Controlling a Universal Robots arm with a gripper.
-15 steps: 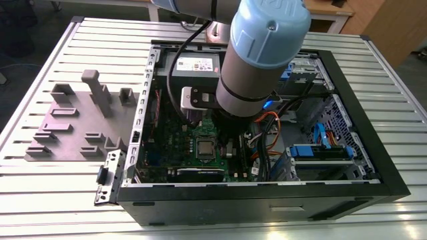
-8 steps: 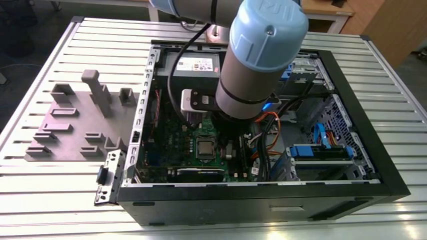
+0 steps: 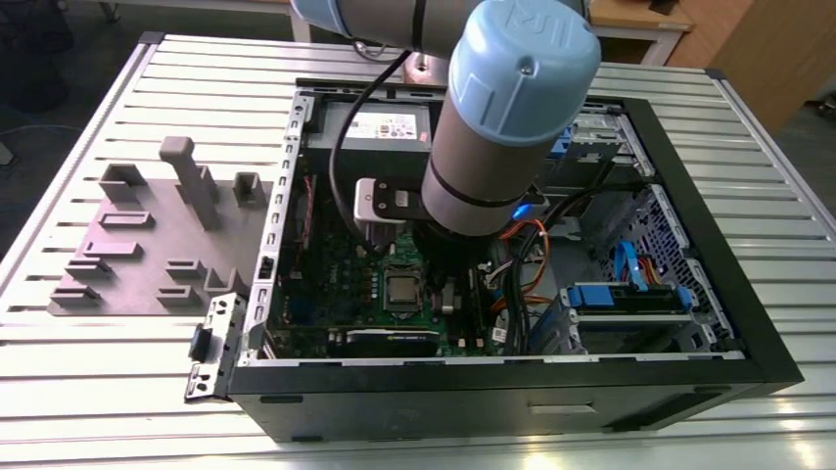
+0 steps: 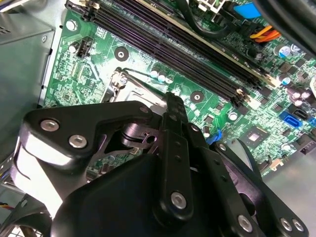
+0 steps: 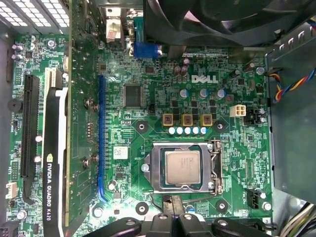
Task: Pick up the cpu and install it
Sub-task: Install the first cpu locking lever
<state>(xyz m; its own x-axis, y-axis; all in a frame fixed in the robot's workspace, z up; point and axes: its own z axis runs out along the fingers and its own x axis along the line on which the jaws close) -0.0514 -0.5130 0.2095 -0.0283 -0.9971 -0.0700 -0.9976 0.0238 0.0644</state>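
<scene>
In the exterior view I see my arm (image 3: 503,117) reaching into the open computer case (image 3: 679,196) on the slatted desk (image 3: 105,392). In the second wrist view the pincer (image 4: 170,106) hangs above the motherboard (image 4: 222,98); it's closed, with nothing in it. In the first wrist view the cpu (image 5: 182,168) sits in its socket (image 5: 157,170), near the board's middle.

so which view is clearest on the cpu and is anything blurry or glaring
First wrist view: the cpu is sharp and evenly lit, with a soft sheen on its lid. Second wrist view: the gripper looms close and soft, with glare on its metal. Exterior view: the arm shades the board.
</scene>
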